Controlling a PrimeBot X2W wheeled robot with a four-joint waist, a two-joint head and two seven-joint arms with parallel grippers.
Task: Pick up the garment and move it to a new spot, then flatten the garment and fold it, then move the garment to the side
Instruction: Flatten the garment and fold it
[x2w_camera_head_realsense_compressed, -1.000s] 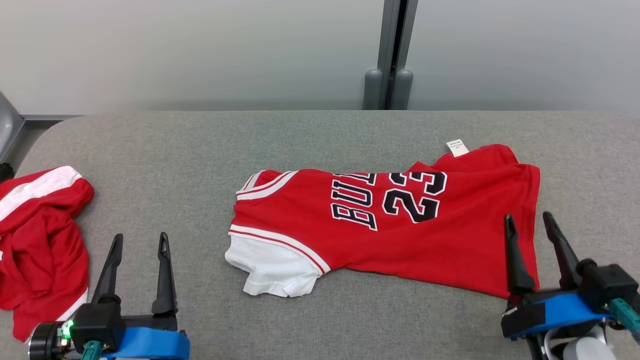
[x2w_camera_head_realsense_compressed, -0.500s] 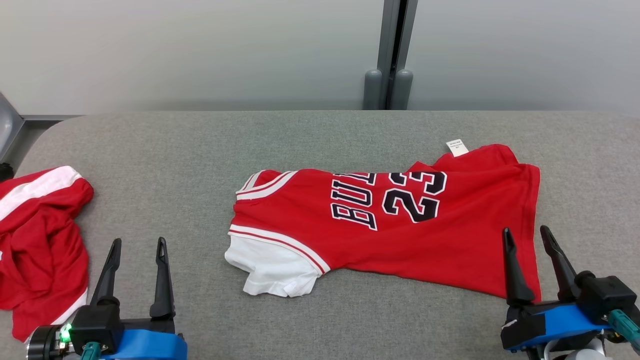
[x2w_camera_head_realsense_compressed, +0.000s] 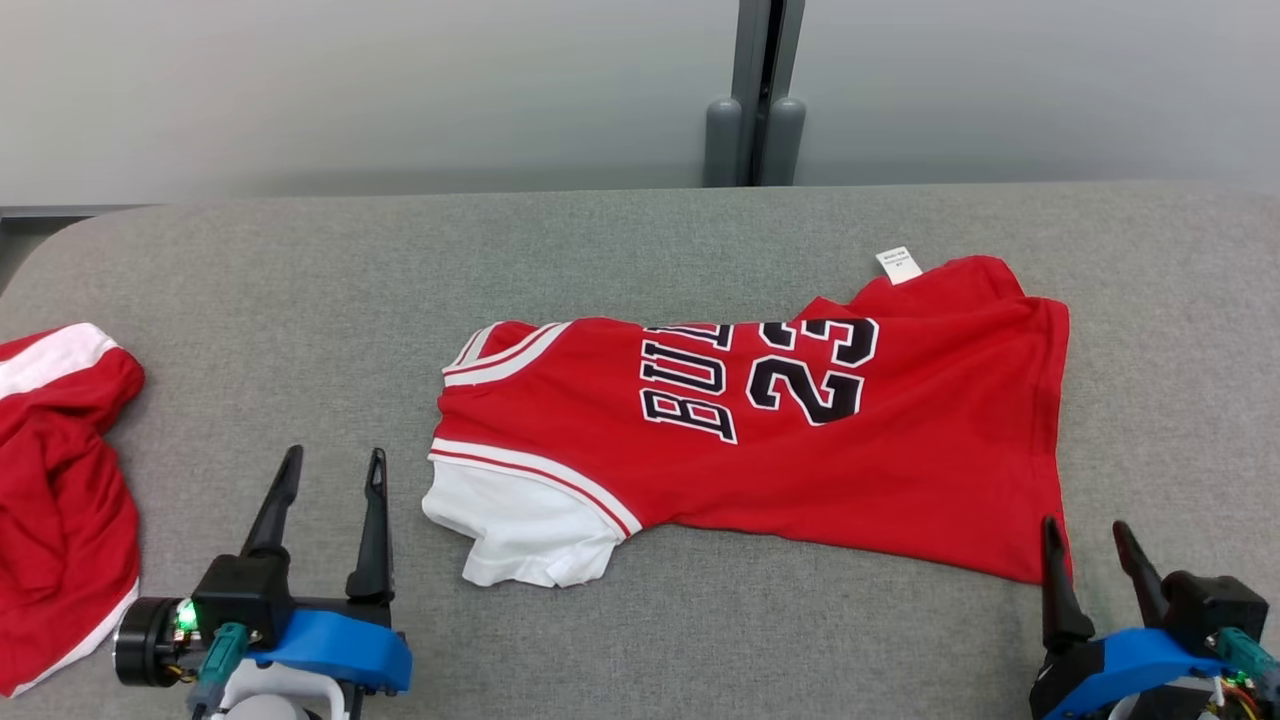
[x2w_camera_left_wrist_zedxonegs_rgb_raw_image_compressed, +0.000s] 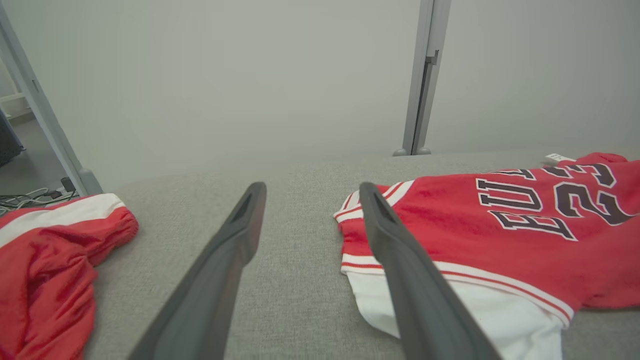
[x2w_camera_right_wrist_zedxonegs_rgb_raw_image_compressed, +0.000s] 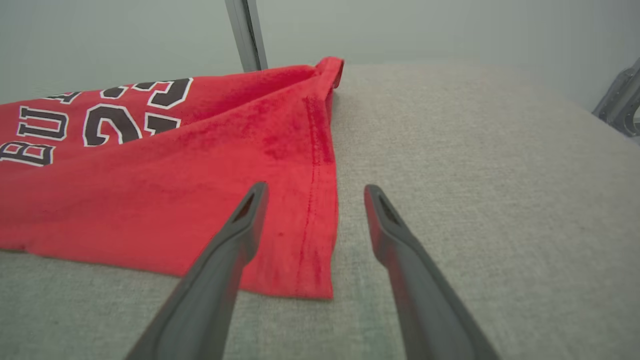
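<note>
The garment (x2w_camera_head_realsense_compressed: 800, 430) lies loosely spread in the middle of the grey table (x2w_camera_head_realsense_compressed: 300, 280), left gripper (x2w_camera_head_realsense_compressed: 335, 457) and right gripper (x2w_camera_head_realsense_compressed: 1084, 525) both wide and empty near its front edge, so flattening seems in hand, next pinching the near corners

The right gripper (x2w_camera_right_wrist_zedxonegs_rgb_raw_image_compressed: 315, 189) hangs low over the grey padded surface (x2w_camera_right_wrist_zedxonegs_rgb_raw_image_compressed: 475, 175), its two dark fingers spread wide with nothing clasped. The red garment (x2w_camera_right_wrist_zedxonegs_rgb_raw_image_compressed: 165, 200) lies flat at the left, its stitched hem running down between the fingers to a corner near the bottom. One finger crosses the red cloth; the other crosses bare grey. Black, white-edged print (a "23" and part of some letters) shows at far left. A grey post (x2w_camera_right_wrist_zedxonegs_rgb_raw_image_compressed: 245, 35) stands behind.
</note>
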